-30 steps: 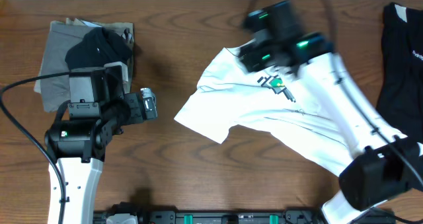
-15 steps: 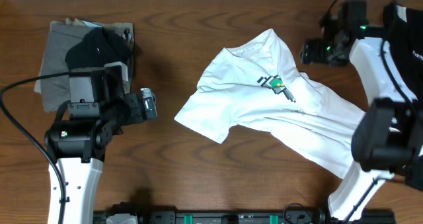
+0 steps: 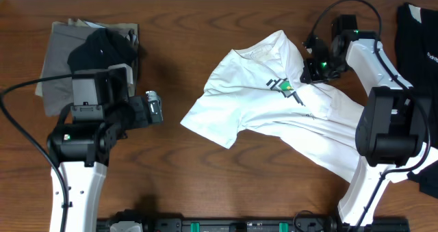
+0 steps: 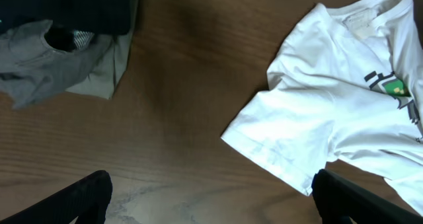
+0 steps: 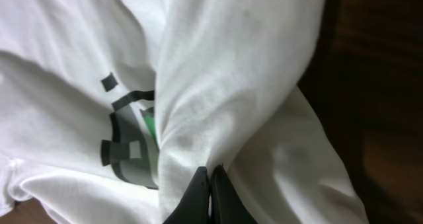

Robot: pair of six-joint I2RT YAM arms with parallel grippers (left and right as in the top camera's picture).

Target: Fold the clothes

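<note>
**White shirt rumpled mid-table, right jaws clenched at a fold**

A soft white shirt (image 3: 267, 116) lies creased at the centre of the dark, wood-grained table (image 3: 178, 177). Its ribbed collar points to the top of the frame and one short sleeve spreads toward the lower left. A blocky green-and-dark print sits on the chest, with a thick fold of cloth bulging beside it.

The right gripper (image 3: 316, 69) is at the shirt's upper right edge. Its slim dark jaws are clenched tip to tip against that fold; whether cloth is caught between them cannot be told. The right arm covers the shirt's lower right part.

The left gripper (image 3: 154, 107) hangs over bare wood left of the shirt, jaws released and empty.

A limp grey-olive and black pile (image 3: 82, 54) sits upper left. A black garment (image 3: 417, 54) lies at the right edge.
</note>
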